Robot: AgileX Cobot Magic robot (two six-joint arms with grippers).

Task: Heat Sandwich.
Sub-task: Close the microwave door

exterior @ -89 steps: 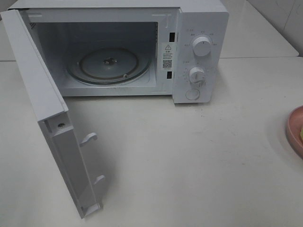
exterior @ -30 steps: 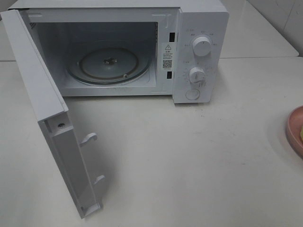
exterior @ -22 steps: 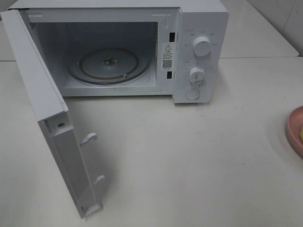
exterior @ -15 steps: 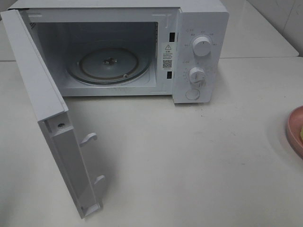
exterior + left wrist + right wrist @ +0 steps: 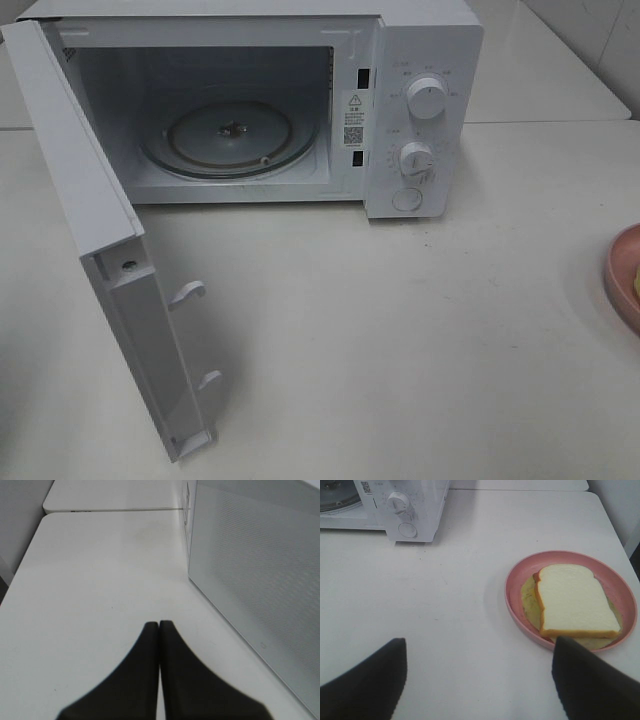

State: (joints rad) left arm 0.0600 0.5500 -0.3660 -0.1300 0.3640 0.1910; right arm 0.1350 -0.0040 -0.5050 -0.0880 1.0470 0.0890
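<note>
The sandwich (image 5: 574, 601), pale bread over a yellow-green layer, lies on a round pink plate (image 5: 516, 578) on the white table. The exterior high view shows only the plate's rim (image 5: 617, 270) at the right edge. My right gripper (image 5: 480, 672) hovers open over the table just short of the plate, nothing between its fingers. The left gripper (image 5: 159, 626) is shut and empty, low over the table beside the outer face of the microwave door (image 5: 260, 570). The white microwave (image 5: 425, 110) stands open with a bare glass turntable (image 5: 232, 137). Neither gripper shows in the exterior high view.
The open microwave door (image 5: 110, 250) swings out toward the table's front left. Two knobs and a button (image 5: 408, 199) sit on the microwave's right panel. A second table (image 5: 540, 70) adjoins at the back right.
The exterior high view looks the same throughout; the door, turntable and plate have not moved. No earlier wrist frames are given.
</note>
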